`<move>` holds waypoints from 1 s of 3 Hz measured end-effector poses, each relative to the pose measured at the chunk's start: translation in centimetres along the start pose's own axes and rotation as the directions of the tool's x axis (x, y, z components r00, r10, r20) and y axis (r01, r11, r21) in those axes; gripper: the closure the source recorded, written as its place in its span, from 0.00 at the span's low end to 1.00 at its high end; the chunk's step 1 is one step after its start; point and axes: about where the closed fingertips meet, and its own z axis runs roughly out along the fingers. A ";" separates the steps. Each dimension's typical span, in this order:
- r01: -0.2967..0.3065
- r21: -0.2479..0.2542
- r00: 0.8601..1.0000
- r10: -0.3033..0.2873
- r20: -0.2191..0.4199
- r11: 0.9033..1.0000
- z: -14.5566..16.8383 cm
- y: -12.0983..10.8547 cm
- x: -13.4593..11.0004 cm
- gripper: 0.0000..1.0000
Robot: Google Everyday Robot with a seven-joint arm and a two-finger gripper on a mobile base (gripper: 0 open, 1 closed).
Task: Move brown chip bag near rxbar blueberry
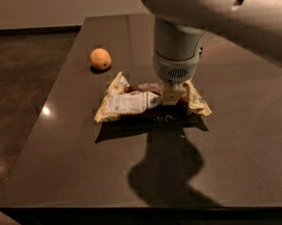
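Note:
The brown chip bag is crinkled, with cream edges and a white label panel. It is in the middle of the dark table, held a little above its own shadow. My gripper comes down from the large white arm onto the bag's right half and is shut on it. The rxbar blueberry does not show; the arm hides the table behind it.
A round orange fruit lies on the table at the back left of the bag. The table's left edge runs diagonally beside a dark floor, and its front edge is near the bottom of the view.

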 end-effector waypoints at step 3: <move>-0.218 0.136 0.970 0.230 -0.080 0.967 -0.6 -11.7 5.5 0.88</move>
